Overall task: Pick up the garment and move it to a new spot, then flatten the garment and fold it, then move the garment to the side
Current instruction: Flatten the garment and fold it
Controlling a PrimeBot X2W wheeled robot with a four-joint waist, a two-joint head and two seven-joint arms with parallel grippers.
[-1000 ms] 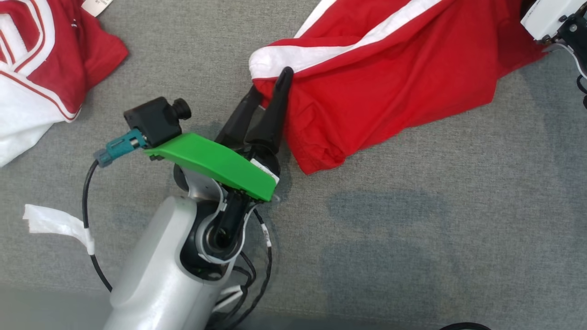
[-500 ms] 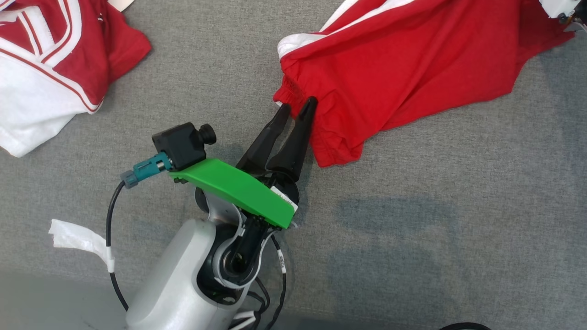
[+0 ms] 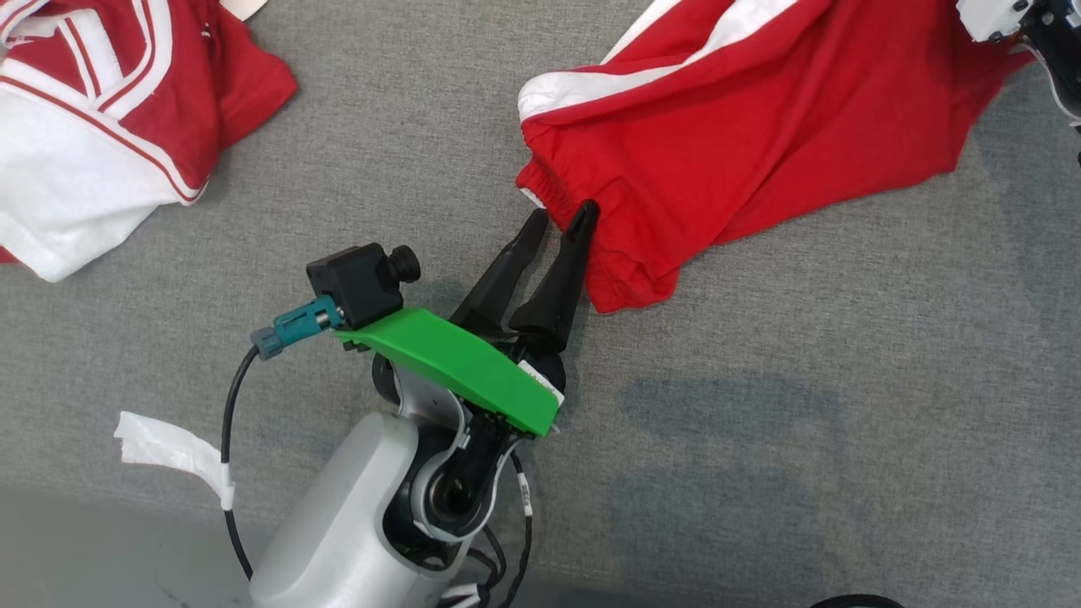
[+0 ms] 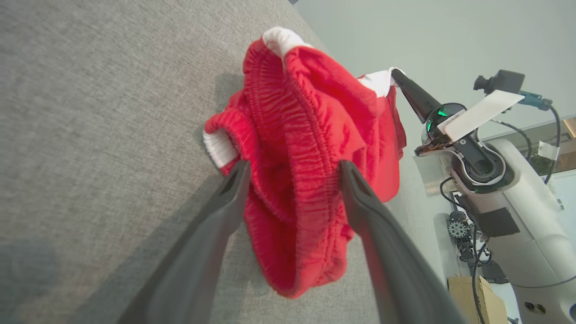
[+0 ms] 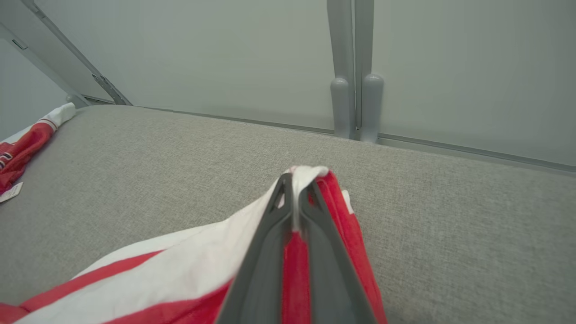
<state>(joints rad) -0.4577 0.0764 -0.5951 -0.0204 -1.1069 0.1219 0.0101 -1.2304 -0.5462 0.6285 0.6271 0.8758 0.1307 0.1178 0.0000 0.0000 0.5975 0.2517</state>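
On the grey cloth surface (image 3: 760,439), a red garment (image 3: 760,127) with a white side stripe, stretched across the upper right of the head view, its bunched elastic waistband (image 3: 557,181) at the near left end. Low over that surface, the left gripper (image 3: 564,214), fingers spread wide apart, tips right at the waistband. In the left wrist view, one dark finger on either side of the gathered red elastic, nothing pinched between them. At the garment's other end, the right gripper (image 5: 292,180), pressed together on a fold of white and red cloth caught between its fingertips. From the left wrist view, that same corner held up off the surface. On the left wrist, a green plate (image 3: 456,367) and a small black camera (image 3: 363,279), with a black cable (image 3: 232,405) looping down past a white strip of tape (image 3: 169,443). Well apart at the upper left, a second red-and-white garment (image 3: 84,143), crumpled, lying on the same surface.
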